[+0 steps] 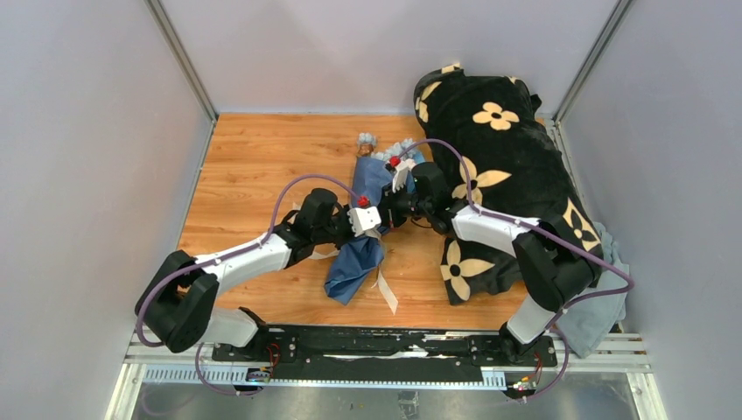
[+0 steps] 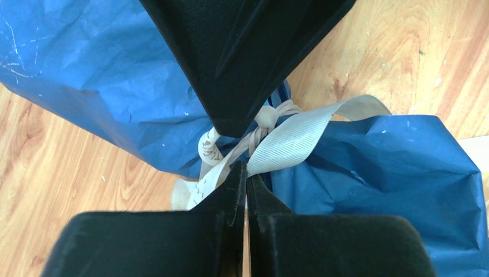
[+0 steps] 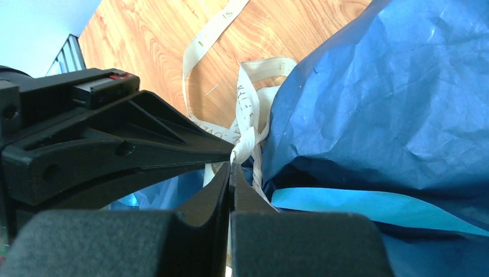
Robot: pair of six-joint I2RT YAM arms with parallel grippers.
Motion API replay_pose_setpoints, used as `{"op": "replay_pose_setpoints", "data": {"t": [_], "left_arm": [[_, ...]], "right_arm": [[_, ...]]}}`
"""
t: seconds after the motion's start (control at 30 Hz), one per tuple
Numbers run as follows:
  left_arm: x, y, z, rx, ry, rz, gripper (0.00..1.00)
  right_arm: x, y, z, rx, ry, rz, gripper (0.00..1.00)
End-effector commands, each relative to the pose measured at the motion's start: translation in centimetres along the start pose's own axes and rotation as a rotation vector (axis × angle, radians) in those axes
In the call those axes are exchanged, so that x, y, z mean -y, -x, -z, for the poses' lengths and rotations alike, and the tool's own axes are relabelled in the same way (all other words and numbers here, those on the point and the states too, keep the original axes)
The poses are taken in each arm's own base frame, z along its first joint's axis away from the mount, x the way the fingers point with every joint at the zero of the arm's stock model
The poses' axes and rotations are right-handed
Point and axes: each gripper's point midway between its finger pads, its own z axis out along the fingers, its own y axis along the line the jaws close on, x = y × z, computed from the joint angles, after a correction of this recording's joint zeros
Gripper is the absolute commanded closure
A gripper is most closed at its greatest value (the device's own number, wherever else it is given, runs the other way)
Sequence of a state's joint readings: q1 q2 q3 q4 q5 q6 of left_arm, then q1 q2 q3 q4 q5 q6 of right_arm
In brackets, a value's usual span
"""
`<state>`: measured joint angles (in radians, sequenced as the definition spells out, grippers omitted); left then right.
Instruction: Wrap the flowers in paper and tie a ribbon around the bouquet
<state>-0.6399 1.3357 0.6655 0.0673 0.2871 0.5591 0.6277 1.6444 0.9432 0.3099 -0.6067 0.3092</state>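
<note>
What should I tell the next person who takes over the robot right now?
The left gripper is shut, pinching the ribbon.
The right gripper is shut on the ribbon too, beside the knot.
The bouquet lies on the wooden table, flowers at the far end.
Done: flowers wrapped in paper, ribbon looped round.
Left: probably pull the knot tight and let go.

The paper (image 1: 354, 262) is royal blue, with a strip of bright sky-blue showing from its other side. The ribbon (image 2: 288, 138) is ribbed cream with faint printed lettering. The flowers (image 1: 367, 142) are pale blue and pink-brown. The tabletop (image 1: 254, 166) is orange wood grain. The blanket (image 1: 516, 166) is black with cream flower shapes. The fingers (image 2: 173, 242) are matte black.
</note>
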Motion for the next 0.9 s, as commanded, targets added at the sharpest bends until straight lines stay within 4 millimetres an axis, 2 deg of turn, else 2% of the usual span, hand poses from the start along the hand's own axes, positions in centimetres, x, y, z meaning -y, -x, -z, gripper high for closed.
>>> {"op": "replay_pose_setpoints", "data": {"t": [0.0, 0.2, 0.27, 0.37, 0.53, 0.63, 0.77, 0.87], "left_arm": [[-0.6, 1.9, -0.9, 0.102, 0.027, -0.018, 1.0], [-1.5, 1.7, -1.3, 0.079, 0.059, -0.023, 1.0], [-2.1, 1.5, -1.4, 0.062, 0.084, -0.031, 1.0], [-2.1, 1.0, -1.3, 0.038, 0.086, -0.071, 1.0], [-1.8, 0.1, -1.3, 0.012, 0.076, -0.158, 1.0], [-1.6, -0.2, -1.5, 0.008, 0.06, -0.196, 1.0], [-1.5, -0.2, -1.6, 0.009, 0.054, -0.201, 1.0], [-1.6, -0.2, -1.6, 0.005, 0.061, -0.191, 1.0]], "right_arm": [[-0.9, 2.1, 0.3, 0.079, 0.028, -0.029, 1.0], [-3.0, 1.3, 0.8, 0.05, 0.158, 0.004, 0.99], [-3.2, 0.4, 1.0, -0.009, 0.173, 0.004, 0.92], [-2.3, -0.4, 1.8, -0.082, 0.134, 0.016, 0.62], [-0.2, 2.9, 3.8, -0.081, 0.041, 0.076, 0.55], [1.1, 4.1, 3.2, -0.102, 0.022, 0.07, 0.57], [2.6, 3.4, 1.3, -0.166, 0.003, 0.02, 0.79], [3.5, 2.1, 0.0, -0.215, -0.003, -0.006, 0.89]]}}
